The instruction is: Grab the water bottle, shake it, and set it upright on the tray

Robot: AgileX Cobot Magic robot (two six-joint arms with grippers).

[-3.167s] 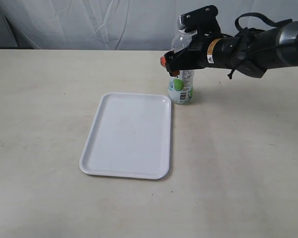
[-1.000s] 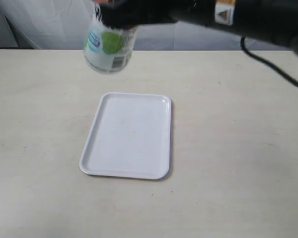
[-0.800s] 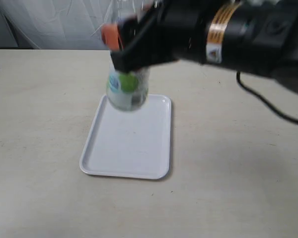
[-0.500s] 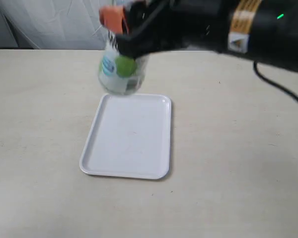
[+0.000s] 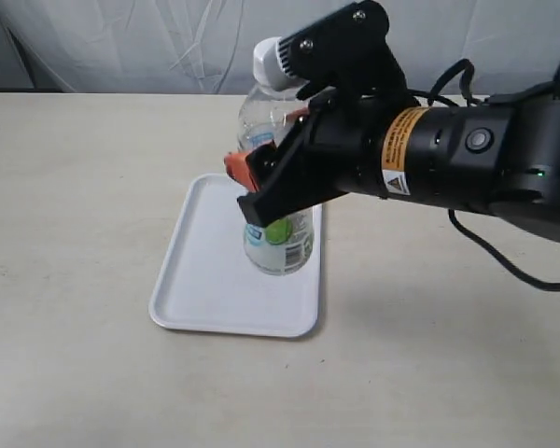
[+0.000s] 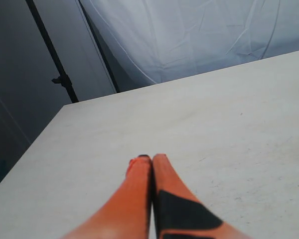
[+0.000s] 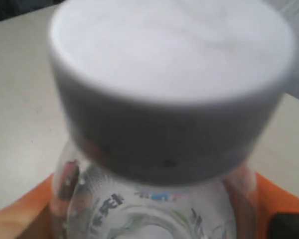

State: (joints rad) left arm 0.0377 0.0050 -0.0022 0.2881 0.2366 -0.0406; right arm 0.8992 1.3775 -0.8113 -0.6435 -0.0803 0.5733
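The water bottle (image 5: 278, 245), clear with a white cap and a green and blue label, is upright over the right part of the white tray (image 5: 205, 271); whether its base touches the tray I cannot tell. My right gripper (image 5: 266, 177) is shut on the bottle's middle, orange fingers on both sides. In the right wrist view the white cap (image 7: 172, 74) fills the frame, with the orange fingers (image 7: 276, 204) beside the bottle's shoulder (image 7: 154, 214). My left gripper (image 6: 151, 159) is shut on nothing, over bare table, and does not show in the exterior view.
The tray lies lengthwise on a beige table (image 5: 84, 187), with a white cloth backdrop (image 5: 149, 47) behind. The black right arm (image 5: 467, 163) reaches in from the right, above the table. A dark stand (image 6: 60, 74) shows past the table edge in the left wrist view.
The right gripper has carried the bottle from the table by the tray's far right corner up and nearer, to the tray's right part. The bottle is upright and sharp now instead of blurred.
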